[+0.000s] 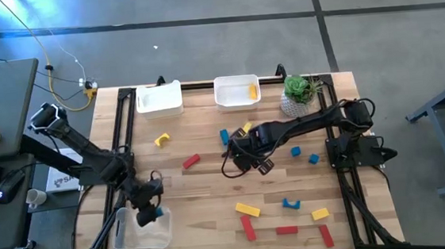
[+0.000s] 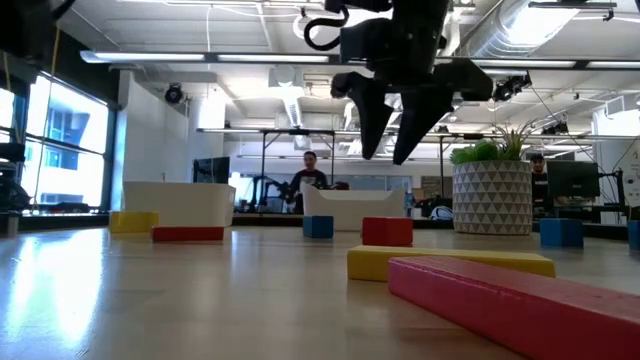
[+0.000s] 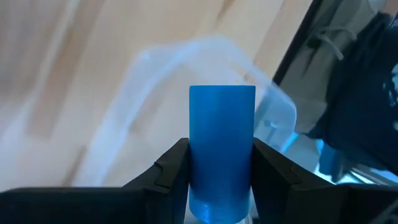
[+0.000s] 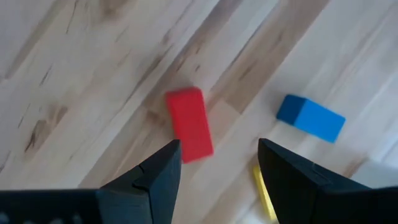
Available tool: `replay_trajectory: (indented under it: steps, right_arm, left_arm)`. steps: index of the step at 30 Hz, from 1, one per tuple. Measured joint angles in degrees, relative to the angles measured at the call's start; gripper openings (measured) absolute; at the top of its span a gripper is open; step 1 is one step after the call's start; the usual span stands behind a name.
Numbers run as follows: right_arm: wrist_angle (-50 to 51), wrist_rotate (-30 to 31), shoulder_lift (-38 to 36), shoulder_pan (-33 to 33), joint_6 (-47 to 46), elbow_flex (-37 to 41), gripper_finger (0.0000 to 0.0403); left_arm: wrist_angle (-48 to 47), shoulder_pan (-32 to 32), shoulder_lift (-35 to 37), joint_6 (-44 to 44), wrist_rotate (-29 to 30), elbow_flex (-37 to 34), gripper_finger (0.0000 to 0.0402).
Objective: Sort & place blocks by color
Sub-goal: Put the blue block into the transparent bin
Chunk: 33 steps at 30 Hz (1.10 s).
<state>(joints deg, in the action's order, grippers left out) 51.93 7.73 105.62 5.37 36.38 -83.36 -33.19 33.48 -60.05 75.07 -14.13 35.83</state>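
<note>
Over the clear bin (image 1: 145,234), the left hand (image 3: 221,171) grips a blue block (image 3: 222,146) by its rounded sides — probably light, rigid, slick — while the right hand (image 4: 217,163) (fingers spread, empty) hangs above the worktop (image 1: 212,189).

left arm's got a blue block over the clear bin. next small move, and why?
Probably lower a little and open the left claw. It grips a blue block with the clear bin right beneath it, so the block should drop inside. The right claw hangs open above a red block, empty, so it can wait.
</note>
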Motion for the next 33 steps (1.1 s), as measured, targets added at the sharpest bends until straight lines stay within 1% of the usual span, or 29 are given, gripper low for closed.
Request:
replay_trajectory:
  steps: [7, 14, 19, 22, 24, 28, 33]
  right_arm:
    - [-4.61, -2.35, 0.0, -0.21, 0.11, 2.54, 0.02]
    - [-7.64, -2.47, 0.0, -0.87, 0.11, 5.57, 0.02]
    - [-9.96, -2.47, -0.02, -0.87, 0.11, 7.94, 0.02]
    - [-10.8, -3.88, -0.02, -0.87, 0.11, 8.86, 0.02]
    - [-12.06, -4.89, -0.02, -0.87, 0.11, 9.67, 0.02]
    - [-13.87, -4.94, -0.02, -0.87, 0.11, 11.16, 0.02]
    - [-16.76, -5.05, -0.02, -1.21, 0.11, 12.32, 0.02]
  left_arm:
    - [0.17, 6.87, -0.04, 11.41, -0.64, 0.0, 0.011]
    - [2.12, 10.66, -1.1, 19.17, -0.22, 0.0, 0.011]
    - [6.09, 12.01, -3.81, 21.67, -0.27, 0.0, 0.0111]
    - [6.45, 12.29, -5.83, 22.67, -0.34, 0.0, 0.0111]
    - [6.48, 12.34, -7.25, 22.86, -0.48, 0.0, 0.0111]
    - [7.09, 12.32, -9.32, 23.14, -0.49, 0.0, 0.0111]
    - [10.4, 12.34, -11.07, 23.32, -0.81, 0.0, 0.0111]
